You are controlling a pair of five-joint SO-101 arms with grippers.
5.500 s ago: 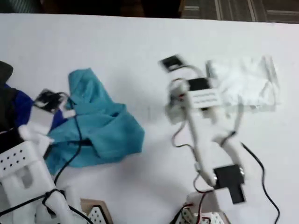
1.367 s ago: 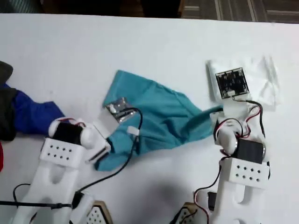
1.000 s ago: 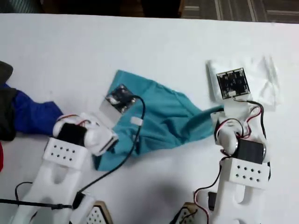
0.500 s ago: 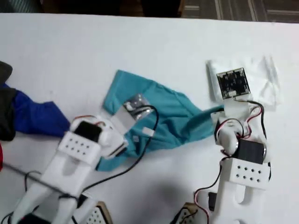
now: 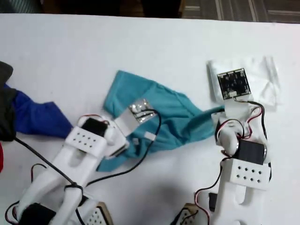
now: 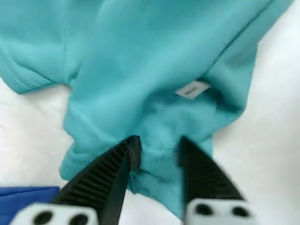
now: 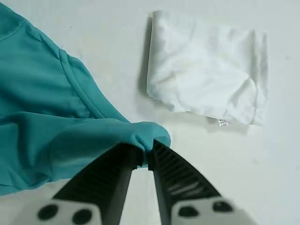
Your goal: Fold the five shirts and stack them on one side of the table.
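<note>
Shirt work, and the teal shirt (image 5: 178, 117) is the one in play. It lies crumpled in the middle of the table (image 5: 93, 47), strung out between my two arms. Its long axis runs across the table from my left arm toward my right. The wide, bunched end is by the left arm, and the shirt narrows to a drawn-out tail pointing at the right one.

My right gripper (image 7: 147, 152) is clenched on the tip of that tail, with a small fold of cloth pinched between its fingers, just beside the folded white shirt (image 7: 206, 79). My left gripper (image 6: 158, 147) is released. Its jaws stand apart over a rumpled hem at the wide end, with cloth between them but nothing pinched. The label (image 6: 192, 89) sits on the cloth just beyond the fingertips, so I take this for the collar region, though I can't be sure.

Since the right end is already held, I judge the next move belongs to the left arm, which is nearer the loose bulk. It should close on that hem, then draw away from the right gripper along the long axis to spread the cloth flat.

A blue shirt (image 5: 40, 117) and a dark garment (image 5: 5, 117) wait at the left edge.
</note>
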